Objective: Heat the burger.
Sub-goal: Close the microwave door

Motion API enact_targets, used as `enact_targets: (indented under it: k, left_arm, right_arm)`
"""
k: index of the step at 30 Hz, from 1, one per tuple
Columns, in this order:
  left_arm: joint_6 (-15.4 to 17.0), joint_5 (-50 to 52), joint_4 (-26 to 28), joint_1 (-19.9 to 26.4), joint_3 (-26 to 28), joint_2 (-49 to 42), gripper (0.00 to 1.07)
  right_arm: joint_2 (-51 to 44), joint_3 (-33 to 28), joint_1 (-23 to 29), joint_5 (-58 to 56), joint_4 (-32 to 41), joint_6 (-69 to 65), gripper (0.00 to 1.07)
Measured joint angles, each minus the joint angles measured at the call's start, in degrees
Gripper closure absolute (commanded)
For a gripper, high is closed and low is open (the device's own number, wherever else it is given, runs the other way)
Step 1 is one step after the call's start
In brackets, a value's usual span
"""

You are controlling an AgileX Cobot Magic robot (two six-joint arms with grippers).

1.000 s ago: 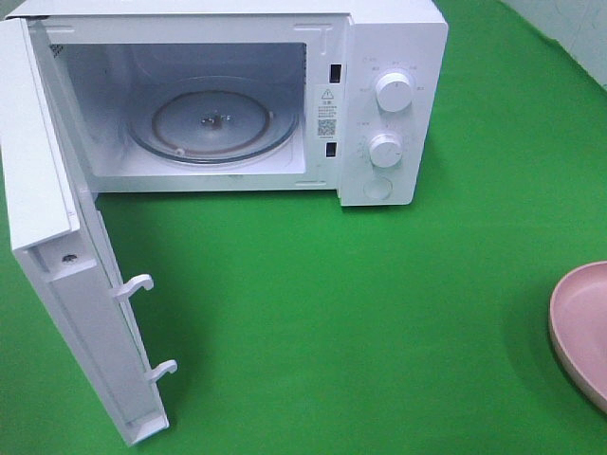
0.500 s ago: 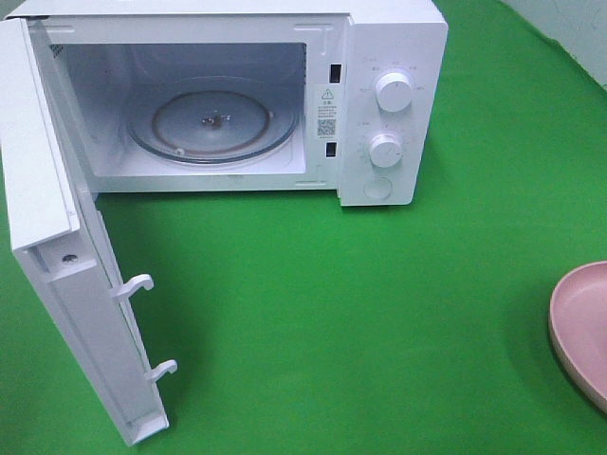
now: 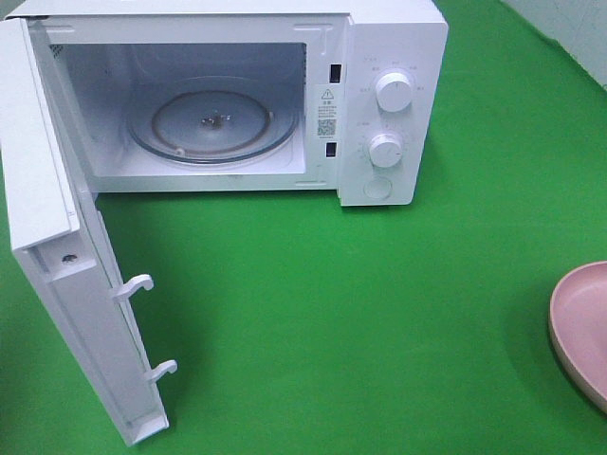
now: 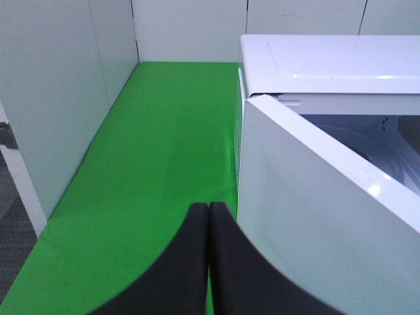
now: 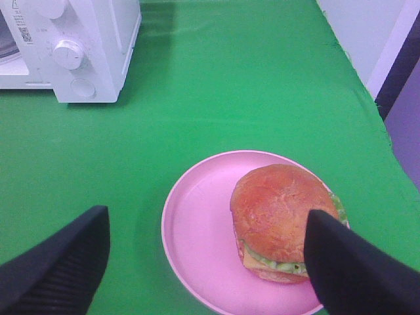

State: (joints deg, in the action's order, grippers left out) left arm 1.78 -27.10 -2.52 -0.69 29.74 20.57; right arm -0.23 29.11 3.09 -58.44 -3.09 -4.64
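Observation:
The burger, with a glossy orange-brown bun, green lettuce and yellow cheese, lies on a pink plate in the right wrist view. My right gripper hovers above the plate, open wide, one fingertip over the burger's edge and the other off the plate. In the high view only the plate's edge shows at the right; the burger is out of that view. My left gripper is shut on nothing, beside the outer face of the open microwave door. Neither arm shows in the high view.
The white microwave stands at the back with its door swung open to the left and a glass turntable inside. Two knobs sit on its right panel. Green cloth covers the table; white walls border the left wrist view.
Nothing has moved in the high view; the microwave, its door and the plate stand as before.

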Motion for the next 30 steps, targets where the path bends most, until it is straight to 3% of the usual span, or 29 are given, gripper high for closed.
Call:
enact_targets:
  k: [11, 20, 27, 30]
  left_arm:
    - [0.00, 38.10, -0.57, 0.00, -15.41, 12.89, 1.07]
    - [0.29, 53.11, -1.49, 0.00, -17.13, 25.90, 1.07]
    - [5.39, 63.08, -6.65, 0.00, -17.13, 38.33, 1.07]
    - [9.45, 66.41, -12.66, 0.00, -17.19, 44.40, 1.07]
  right_arm:
    - [0.00, 0.00, 0.00, 0.00, 0.00, 0.00, 0.31]
    - [0.00, 0.00, 0.00, 0.00, 0.00, 0.00, 0.31]
    - [0.00, 0.00, 0.00, 0.00, 0.00, 0.00, 0.31]
    - [0.00, 0.00, 0.00, 0.00, 0.00, 0.00, 0.31]
